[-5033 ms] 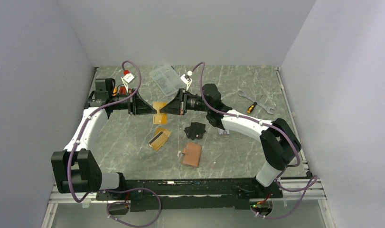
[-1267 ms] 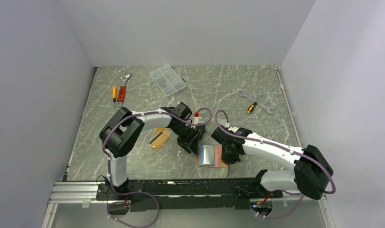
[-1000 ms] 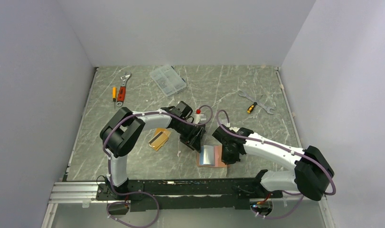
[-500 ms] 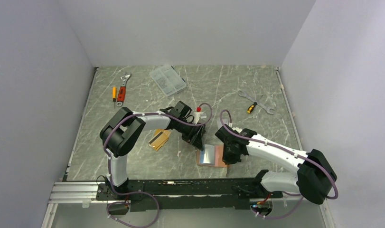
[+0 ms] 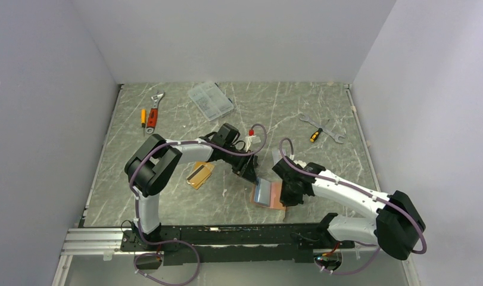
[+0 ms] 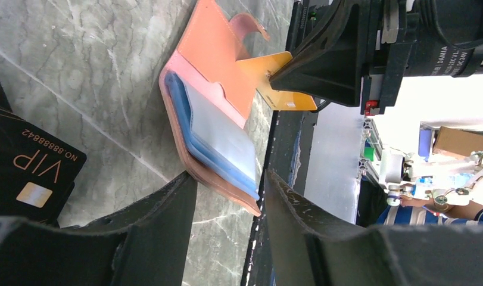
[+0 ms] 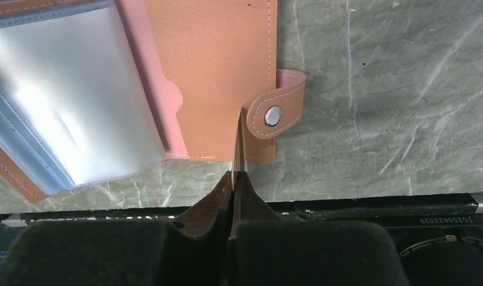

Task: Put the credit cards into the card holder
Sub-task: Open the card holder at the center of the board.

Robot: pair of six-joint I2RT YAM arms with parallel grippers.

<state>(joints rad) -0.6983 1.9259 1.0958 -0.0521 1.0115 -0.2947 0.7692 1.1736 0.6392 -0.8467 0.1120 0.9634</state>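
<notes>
as the wallet lies open, right hand pinches a card.

Loose tools and oddments on a grey-green marble-pattern tabletop walled in by plain pale panels.
From the table's middle in the top view: a clear plastic compartment box lies at 11 o'clock; a red-handled adjustable wrench and a small yellow-handled screwdriver lie just beside each other at 10 o'clock; a silver open-ended spanner touches an orange-and-black screwdriver at 2 o'clock. The left wrist view shows a black flat card with gold "VIP" lettering at 8 o'clock.
</notes>
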